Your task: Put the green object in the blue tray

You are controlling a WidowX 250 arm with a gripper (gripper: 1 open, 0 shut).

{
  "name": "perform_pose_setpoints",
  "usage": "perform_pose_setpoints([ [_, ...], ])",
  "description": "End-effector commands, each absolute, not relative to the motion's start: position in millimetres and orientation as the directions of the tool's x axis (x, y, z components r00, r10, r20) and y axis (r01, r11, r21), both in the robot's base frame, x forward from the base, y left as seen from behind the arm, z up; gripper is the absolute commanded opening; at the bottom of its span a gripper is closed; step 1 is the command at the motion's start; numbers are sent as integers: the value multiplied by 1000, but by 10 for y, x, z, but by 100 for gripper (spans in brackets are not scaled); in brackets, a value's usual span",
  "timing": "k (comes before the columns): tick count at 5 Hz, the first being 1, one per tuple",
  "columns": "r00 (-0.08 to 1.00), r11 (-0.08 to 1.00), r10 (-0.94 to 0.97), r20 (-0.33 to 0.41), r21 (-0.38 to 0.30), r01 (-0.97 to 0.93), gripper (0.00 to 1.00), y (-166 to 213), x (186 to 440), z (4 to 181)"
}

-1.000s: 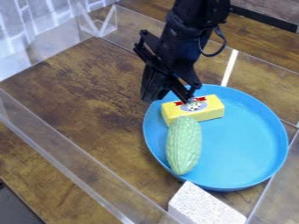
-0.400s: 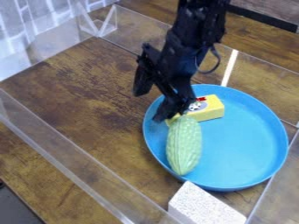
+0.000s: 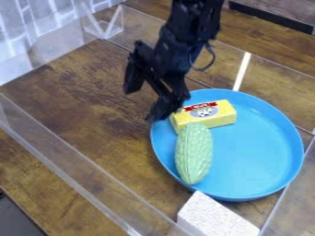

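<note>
Gripper [image 3: 157, 85] with jaws now spread wide and grasping nothing, having opened and drawn up and to the left off the green object [image 3: 193, 153] within the last second. The green object lies flat inside the blue tray [image 3: 277, 161], just beside the yellow block [image 3: 204, 114], so the placement appears complete. The tray's near rim lies close to the speckled sponge [image 3: 218, 218]; the bare counter [image 3: 87, 120] to the left offers free room for retreat, bounded by clear walls
</note>
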State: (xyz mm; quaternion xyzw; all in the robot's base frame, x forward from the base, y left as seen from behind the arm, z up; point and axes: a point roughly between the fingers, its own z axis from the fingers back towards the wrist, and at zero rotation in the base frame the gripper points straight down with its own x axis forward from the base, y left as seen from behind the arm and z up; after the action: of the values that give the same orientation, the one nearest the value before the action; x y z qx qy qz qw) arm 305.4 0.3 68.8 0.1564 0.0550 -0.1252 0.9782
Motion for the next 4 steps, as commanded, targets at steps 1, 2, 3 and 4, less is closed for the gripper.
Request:
perform_pose_setpoints([
  [1, 989, 935, -146, -23, 324, 145, 100, -100, 3104, 1270],
  [2, 995, 941, -95, 11, 329, 86, 100, 5, 3128, 1490],
  [3, 999, 950, -27, 33, 311, 15, 100, 119, 3041, 1590],
  [4, 994, 956, 104, 44, 272, -112, 100, 155, 2941, 1527],
])
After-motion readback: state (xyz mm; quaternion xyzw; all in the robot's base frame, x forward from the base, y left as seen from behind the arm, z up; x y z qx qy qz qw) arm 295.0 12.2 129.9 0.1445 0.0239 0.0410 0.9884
